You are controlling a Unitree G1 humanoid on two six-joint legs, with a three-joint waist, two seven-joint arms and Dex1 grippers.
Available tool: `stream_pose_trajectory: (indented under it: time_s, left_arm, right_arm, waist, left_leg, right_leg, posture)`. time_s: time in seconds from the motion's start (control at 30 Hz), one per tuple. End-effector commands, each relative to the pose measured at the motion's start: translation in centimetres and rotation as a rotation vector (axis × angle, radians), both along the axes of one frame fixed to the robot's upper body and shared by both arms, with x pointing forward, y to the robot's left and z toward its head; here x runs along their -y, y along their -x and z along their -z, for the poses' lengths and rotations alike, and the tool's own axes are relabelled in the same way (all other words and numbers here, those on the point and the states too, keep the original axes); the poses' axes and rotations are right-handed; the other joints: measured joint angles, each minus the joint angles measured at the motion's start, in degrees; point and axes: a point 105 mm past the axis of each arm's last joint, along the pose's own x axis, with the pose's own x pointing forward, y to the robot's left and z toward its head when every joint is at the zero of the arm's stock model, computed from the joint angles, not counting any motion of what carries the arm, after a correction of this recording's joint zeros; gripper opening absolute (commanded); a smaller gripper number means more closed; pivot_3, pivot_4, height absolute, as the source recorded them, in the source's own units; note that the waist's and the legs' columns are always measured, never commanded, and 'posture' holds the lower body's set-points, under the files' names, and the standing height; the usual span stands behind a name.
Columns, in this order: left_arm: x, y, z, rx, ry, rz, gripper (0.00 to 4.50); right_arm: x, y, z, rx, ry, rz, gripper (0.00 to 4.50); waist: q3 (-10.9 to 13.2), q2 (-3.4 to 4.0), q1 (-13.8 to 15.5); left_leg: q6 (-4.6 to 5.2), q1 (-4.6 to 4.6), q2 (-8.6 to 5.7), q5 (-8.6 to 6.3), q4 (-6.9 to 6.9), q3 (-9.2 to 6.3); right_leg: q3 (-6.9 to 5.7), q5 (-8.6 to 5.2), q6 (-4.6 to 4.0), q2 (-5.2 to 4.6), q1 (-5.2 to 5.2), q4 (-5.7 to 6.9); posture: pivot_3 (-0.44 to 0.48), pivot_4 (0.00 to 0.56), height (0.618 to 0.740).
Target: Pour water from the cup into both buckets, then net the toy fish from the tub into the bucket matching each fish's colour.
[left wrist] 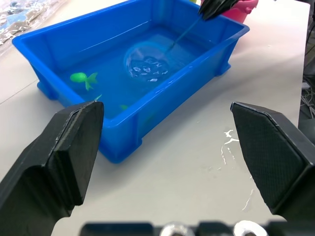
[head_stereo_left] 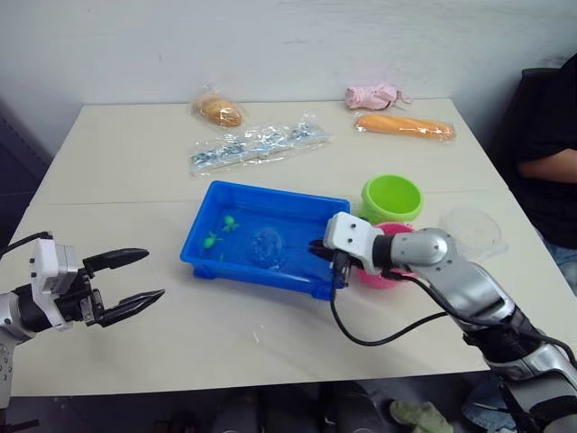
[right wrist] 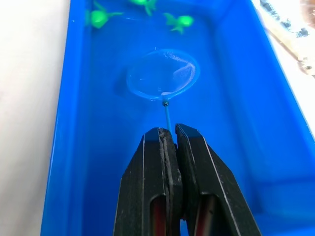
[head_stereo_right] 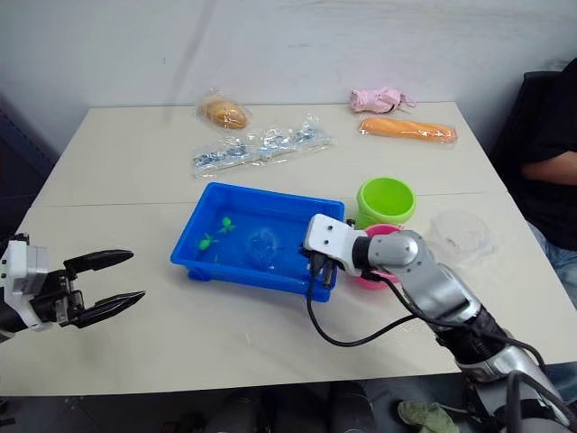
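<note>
The blue tub (head_stereo_left: 206, 249) holds water and lies mid-table. My right gripper (right wrist: 170, 130) is shut on the thin handle of the net (right wrist: 163, 73), whose hoop rests in the water at the tub's middle. Three green toy fish (right wrist: 100, 18) float at the tub's far left end, beyond the hoop. Right of the tub stand the green bucket (head_stereo_left: 392, 197) and the pink bucket (head_stereo_left: 389, 276), the pink one partly hidden by my right arm. The clear cup (head_stereo_left: 473, 230) sits right of the buckets. My left gripper (head_stereo_left: 151, 274) hangs open over the table, left of the tub.
At the back of the table lie a bagged bread roll (head_stereo_left: 217, 110), a clear bag of small packets (head_stereo_left: 257, 144), a pink toy (head_stereo_left: 374, 95) and a bagged orange item (head_stereo_left: 404, 126). A person (head_stereo_left: 550, 153) sits at the right edge. Water drops (left wrist: 229, 135) spot the table near the tub.
</note>
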Motion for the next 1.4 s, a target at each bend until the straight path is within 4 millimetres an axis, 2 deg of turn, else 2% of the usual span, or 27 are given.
stream_pose_trajectory:
  time_s: [0.03, 0.2, 0.43, 0.67, 0.87, 1.03, 1.2, 1.4]
  left_arm:
    - [0.0, 0.1, -1.2, 0.039, -0.013, -0.003, 4.45]
    - [0.2, -0.2, -1.4, 0.046, -0.017, -0.013, 4.45]
    - [0.0, -0.3, -1.4, 0.046, -0.019, -0.03, 4.45]
    - [0.3, -0.5, -1.1, 0.049, -0.019, -0.031, 4.45]
    - [0.8, -1.0, -0.6, 0.057, 0.0, -0.026, 4.45]
    - [1.3, -1.7, -0.3, 0.077, 0.015, -0.011, 4.45]
    - [3.4, -3.1, -1.3, 0.17, 0.024, 0.048, 4.45]
    - [6.2, -4.1, -2.1, 0.163, 0.073, 0.165, 4.45]
  right_arm:
    - [-1.7, -0.4, -0.4, 0.005, 0.014, -0.031, 0.0]
    - [-3.7, -0.7, 0.1, -0.052, 0.024, -0.078, 0.0]
    - [-6.2, -0.7, -0.5, -0.096, -0.059, -0.128, 0.0]
    - [-6.9, -0.1, -1.3, -0.163, -0.153, -0.142, 0.0]
    - [-5.2, 1.0, -2.1, -0.215, -0.173, -0.169, 0.0]
    - [-3.7, 0.9, -2.9, -0.225, -0.203, -0.13, 0.0]
    - [-1.7, 1.1, -4.0, -0.249, -0.252, -0.092, 0.0]
    - [1.8, 1.8, -5.5, -0.249, -0.286, -0.023, 0.0]
  waist:
    - [0.0, 0.0, -0.15]
    - [0.0, 0.0, -0.29]
    - [0.0, 0.0, -0.38]
    - [-0.01, -0.01, -0.38]
    - [-0.01, -0.01, -0.28]
    - [-0.01, -0.02, -0.26]
    - [-0.02, -0.04, -0.16]
    - [-0.02, -0.04, 0.06]
  left_leg:
    - [-0.01, 0.0, 0.0, 0.0, -0.01, 0.04]
    - [-0.05, -0.11, 0.02, -0.01, -0.04, 0.16]
    - [-0.05, -0.18, 0.03, -0.01, -0.04, 0.25]
    - [-0.06, -0.18, 0.03, -0.01, -0.03, 0.25]
    - [-0.06, -0.19, 0.03, -0.02, -0.04, 0.25]
    - [-0.07, -0.18, 0.04, -0.03, -0.04, 0.27]
    - [-0.07, -0.18, 0.02, -0.03, -0.05, 0.3]
    - [-0.06, -0.2, 0.0, -0.03, -0.02, 0.29]
  right_leg:
    - [0.01, 0.0, -0.01, 0.0, -0.04, 0.03]
    - [0.06, -0.03, -0.06, 0.03, -0.35, 0.21]
    - [0.11, -0.03, -0.06, 0.05, -0.47, 0.23]
    - [0.12, -0.03, -0.06, 0.04, -0.47, 0.25]
    - [0.12, -0.03, -0.06, 0.05, -0.47, 0.25]
    - [0.12, -0.03, -0.06, 0.07, -0.48, 0.24]
    - [0.12, -0.03, -0.06, 0.06, -0.48, 0.24]
    - [0.12, -0.03, -0.06, 0.05, -0.47, 0.24]
  posture:
    - [0.0, 0.15, 0.74]
    - [0.0, 0.15, 0.74]
    - [0.0, 0.15, 0.74]
    - [0.0, 0.15, 0.74]
    - [0.0, 0.15, 0.74]
    - [0.0, 0.15, 0.74]
    - [0.0, 0.15, 0.74]
    - [0.0, 0.15, 0.74]
